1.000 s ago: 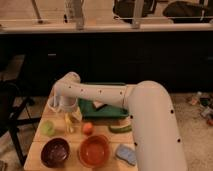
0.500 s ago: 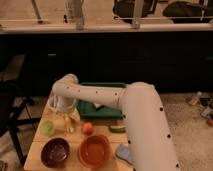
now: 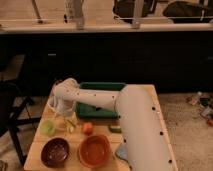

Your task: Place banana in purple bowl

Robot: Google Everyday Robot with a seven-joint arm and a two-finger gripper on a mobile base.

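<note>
The gripper (image 3: 62, 113), spread wide, has been lowered toward the slim pale-yellow banana (image 3: 71, 123) just beneath it. Nothing is held yet, and the round maroon-purple bowl (image 3: 55, 152) is left waiting nearby.

No text, label, brand, number or sign can be read anywhere. There is none on the gripper (image 3: 62, 113) near the table's (image 3: 36, 148) 9 o'clock edge, none on the banana (image 3: 70, 123) just beside it, and none on the purple bowl (image 3: 55, 151) at 7 o'clock.

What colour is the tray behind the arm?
Green tray, clearest in the camera view; the claw is by the banana.
</note>
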